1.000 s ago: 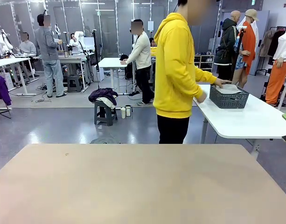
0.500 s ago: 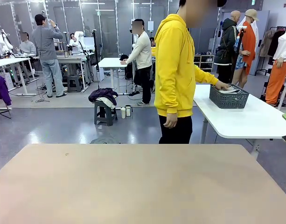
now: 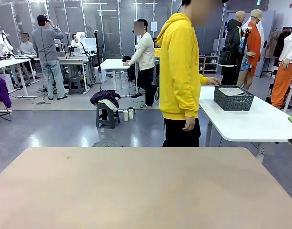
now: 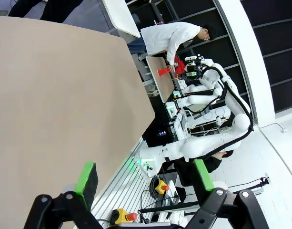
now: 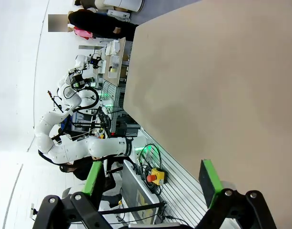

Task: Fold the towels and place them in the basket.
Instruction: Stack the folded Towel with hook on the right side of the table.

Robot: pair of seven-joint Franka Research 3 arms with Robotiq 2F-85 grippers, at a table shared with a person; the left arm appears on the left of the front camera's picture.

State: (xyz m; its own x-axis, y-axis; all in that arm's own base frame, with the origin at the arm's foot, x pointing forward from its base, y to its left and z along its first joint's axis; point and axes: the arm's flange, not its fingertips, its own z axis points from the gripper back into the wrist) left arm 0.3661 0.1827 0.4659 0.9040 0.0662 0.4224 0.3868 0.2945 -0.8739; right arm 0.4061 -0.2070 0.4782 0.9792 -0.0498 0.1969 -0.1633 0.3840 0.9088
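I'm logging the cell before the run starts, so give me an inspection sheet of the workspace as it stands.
Surface: beige table, bare in the front view.
Job's things: dark grey basket sits on a white side table behind, with a pale towel lying in it.
Clutter: nothing seen.
Tools: left tool open, holding nothing; right tool open, holding nothing; both beside the table edge.
Cables: nothing seen on the table; loose cables and a red stop button below its edge.
Surroundings: person in a yellow hoodie stands between the tables, one hand near the basket.
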